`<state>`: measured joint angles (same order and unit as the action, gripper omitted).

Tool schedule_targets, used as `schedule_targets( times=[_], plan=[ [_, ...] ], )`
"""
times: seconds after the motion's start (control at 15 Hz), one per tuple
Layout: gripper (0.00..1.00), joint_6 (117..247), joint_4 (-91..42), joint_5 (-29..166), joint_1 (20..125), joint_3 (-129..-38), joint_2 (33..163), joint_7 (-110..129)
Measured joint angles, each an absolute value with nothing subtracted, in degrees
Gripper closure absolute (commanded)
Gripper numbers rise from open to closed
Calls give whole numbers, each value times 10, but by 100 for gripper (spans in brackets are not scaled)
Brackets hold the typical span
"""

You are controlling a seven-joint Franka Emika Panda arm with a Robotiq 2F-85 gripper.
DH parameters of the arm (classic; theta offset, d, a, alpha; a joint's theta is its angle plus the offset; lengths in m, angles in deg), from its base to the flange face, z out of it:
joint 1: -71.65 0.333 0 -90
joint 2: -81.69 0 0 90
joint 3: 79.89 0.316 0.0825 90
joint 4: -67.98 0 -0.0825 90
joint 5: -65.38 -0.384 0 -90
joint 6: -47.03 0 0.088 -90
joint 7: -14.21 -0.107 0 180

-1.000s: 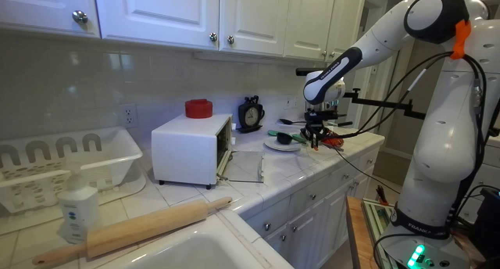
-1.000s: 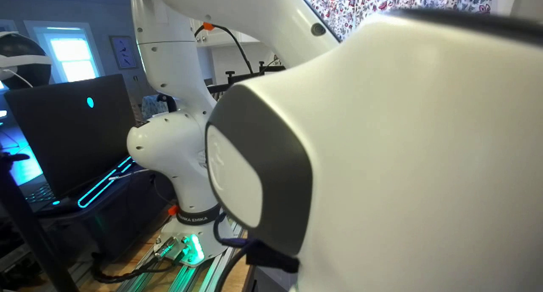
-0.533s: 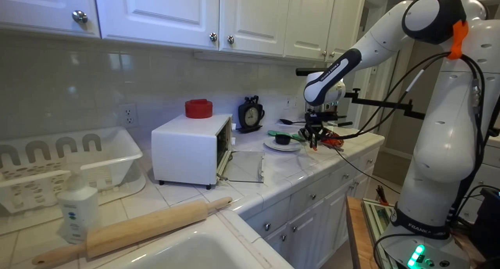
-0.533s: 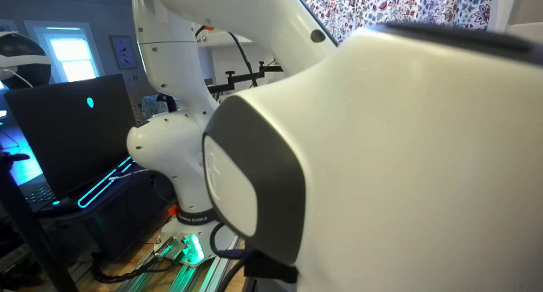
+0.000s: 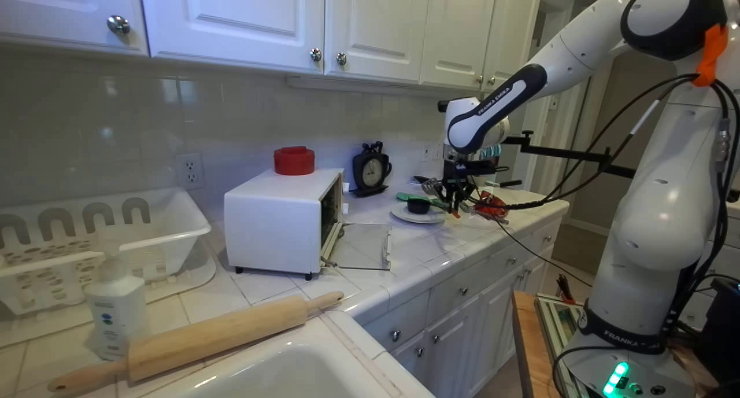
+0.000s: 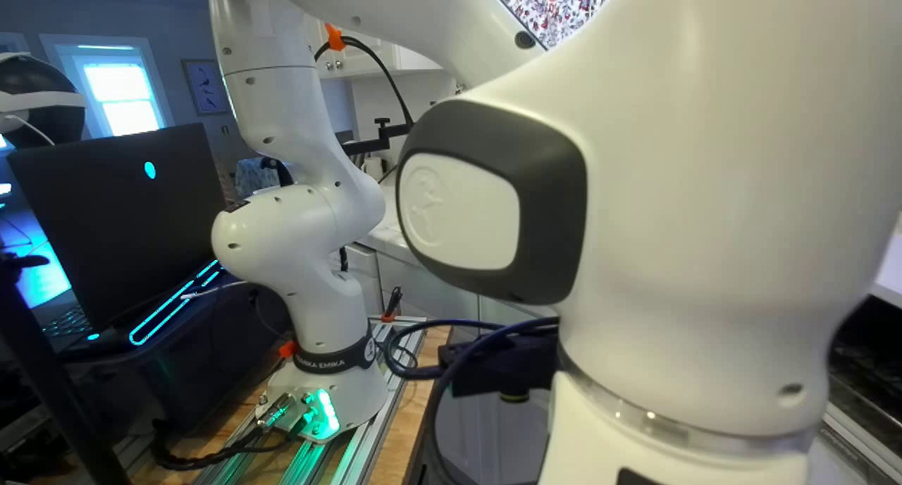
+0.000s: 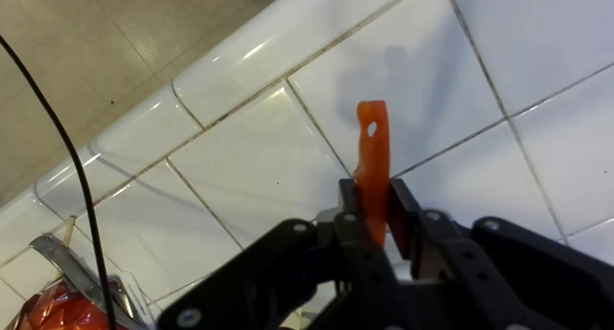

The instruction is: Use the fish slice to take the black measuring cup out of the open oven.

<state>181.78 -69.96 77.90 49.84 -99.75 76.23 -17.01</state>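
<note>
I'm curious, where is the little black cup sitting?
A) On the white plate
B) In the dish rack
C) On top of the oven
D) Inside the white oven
A, because an exterior view shows the black cup sitting on the white plate, outside the oven.

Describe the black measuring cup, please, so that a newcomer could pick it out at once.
In an exterior view, start at the white countertop oven, then go right along the tiled counter to the white plate. The black measuring cup sits on that plate. Unlike the taller black clock nearer the oven, it is small, squat and cup-shaped.
</note>
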Motion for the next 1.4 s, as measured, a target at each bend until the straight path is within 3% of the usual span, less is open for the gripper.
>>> schedule_targets(
  times=[0.6,0.87,1.4],
  plan=[
    [95,1901,-731,785,530,-959,726,-30],
    [95,1961,-729,693,557,-959,755,125],
    [95,1964,-690,535,579,-963,820,360]
  ],
)
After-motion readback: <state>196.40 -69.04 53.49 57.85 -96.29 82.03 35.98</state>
